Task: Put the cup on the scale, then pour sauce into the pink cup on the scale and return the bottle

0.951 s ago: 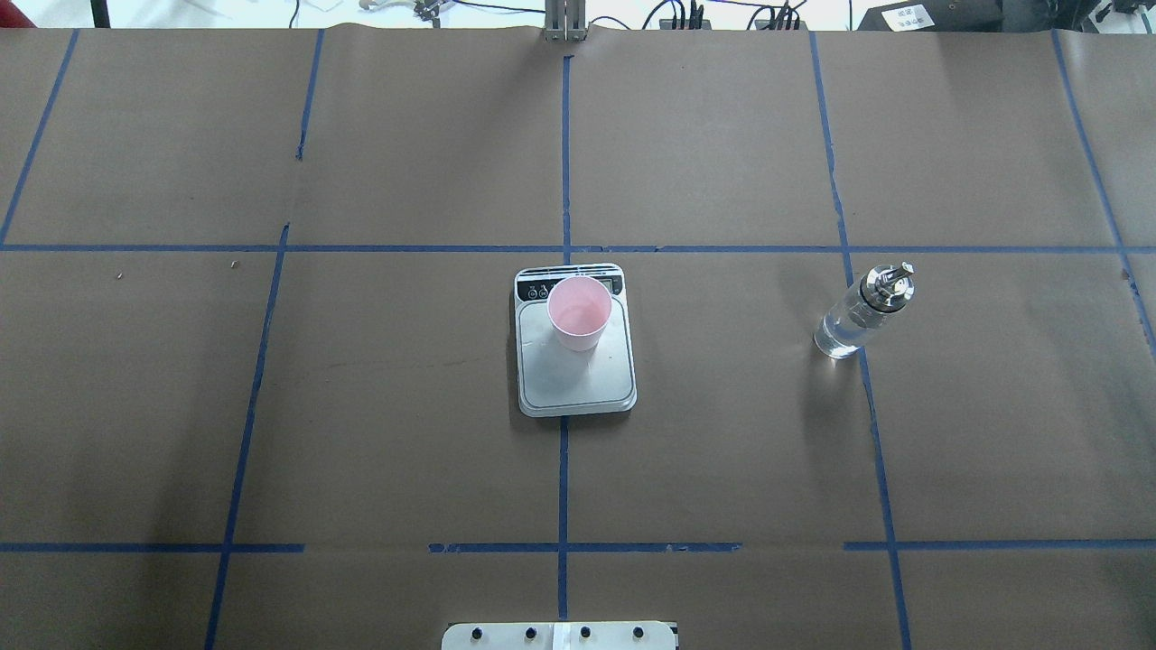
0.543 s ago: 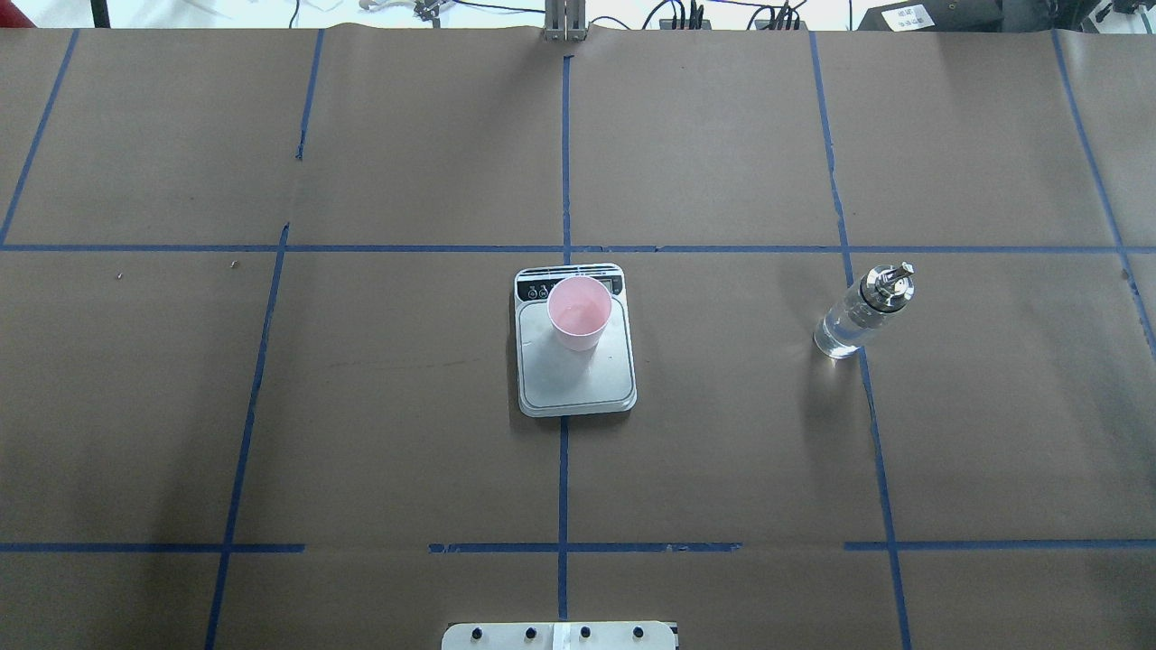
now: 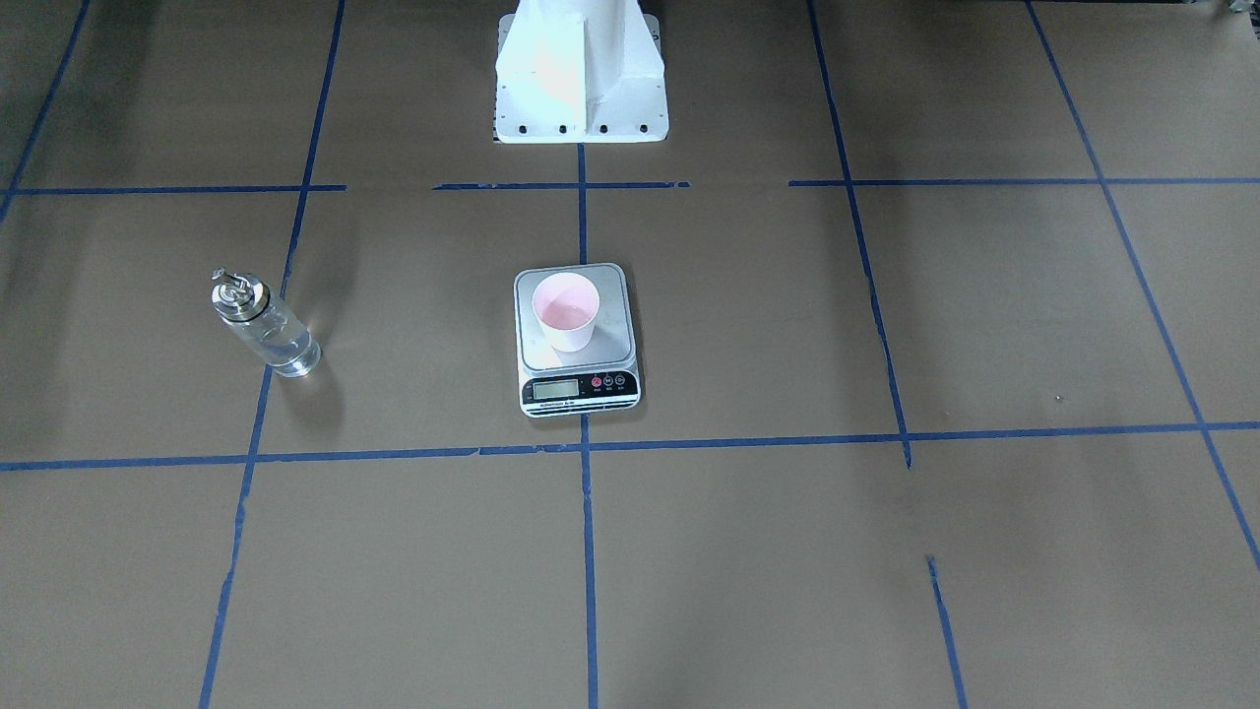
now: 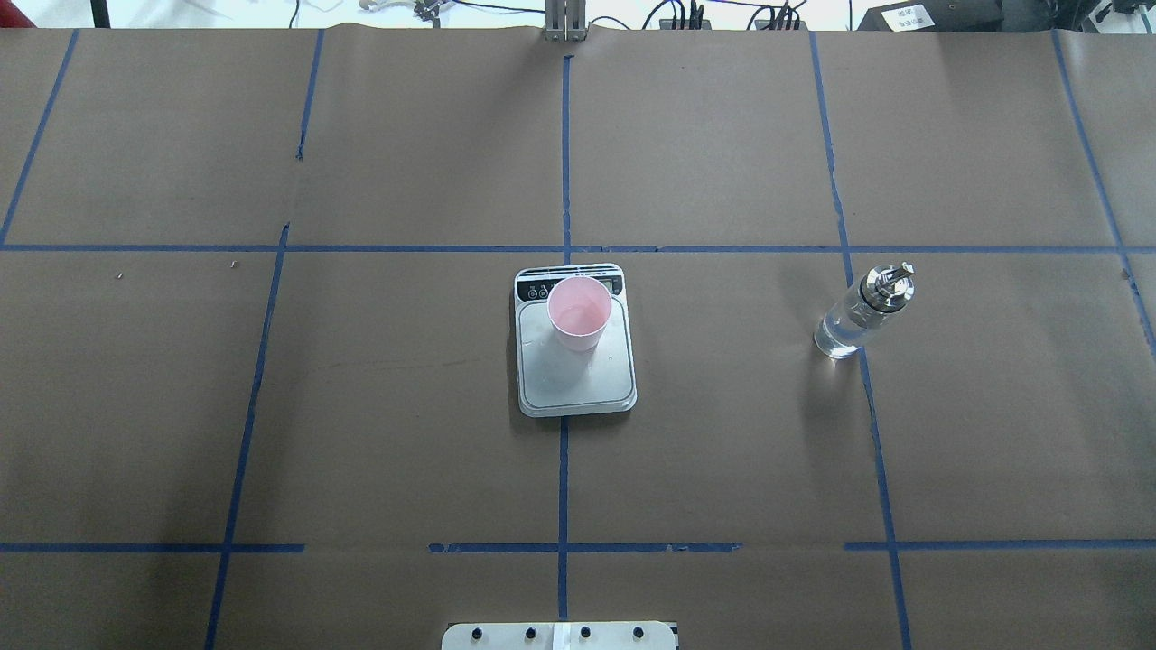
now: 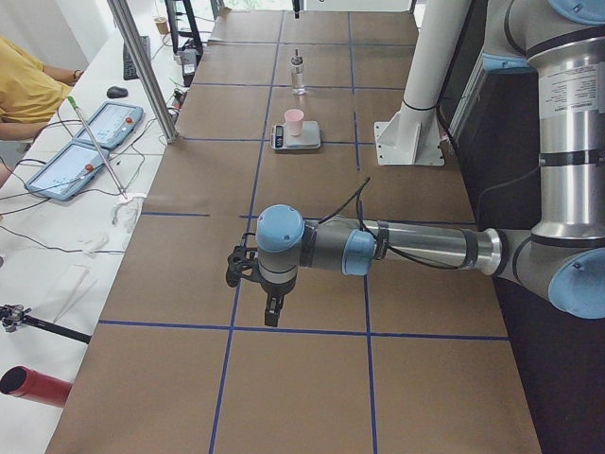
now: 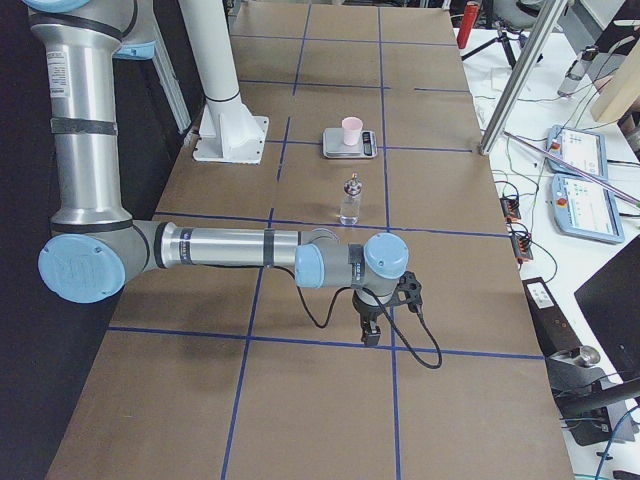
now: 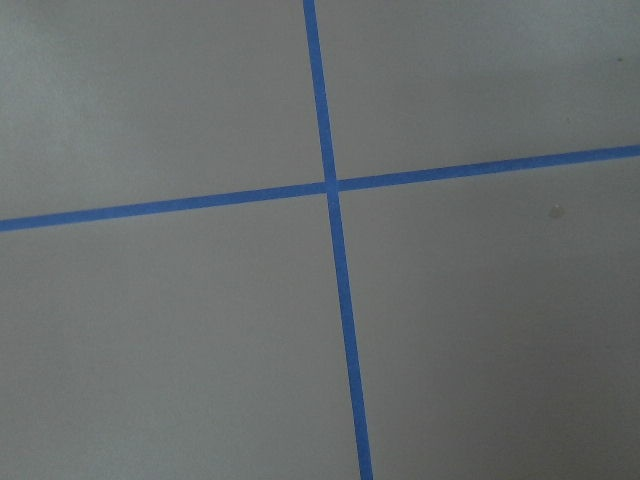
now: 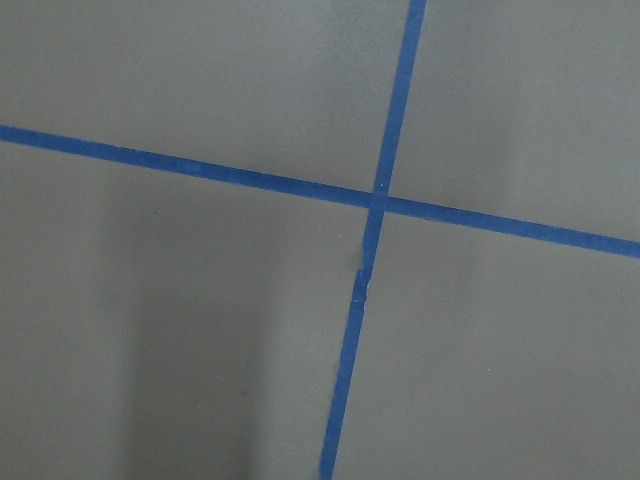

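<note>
The pink cup (image 4: 579, 311) stands upright on the back half of the scale (image 4: 578, 384), near its display, at the table's middle. They also show in the front-facing view, the cup (image 3: 565, 311) on the scale (image 3: 579, 387). The clear bottle (image 4: 858, 316) of colourless sauce stands upright on the table to the right, on a blue tape line, apart from the scale. My left gripper (image 5: 269, 307) hangs over a tape cross far from them, seen only in the left side view. My right gripper (image 6: 370, 330) hangs over a tape cross in the right side view. I cannot tell if either is open or shut.
The white robot base (image 3: 581, 79) stands in front of the scale. Brown paper with blue tape lines covers the table. A slanted metal post (image 5: 142, 66) and control tablets (image 5: 95, 123) lie along the operators' side, where a person in yellow (image 5: 24, 85) sits.
</note>
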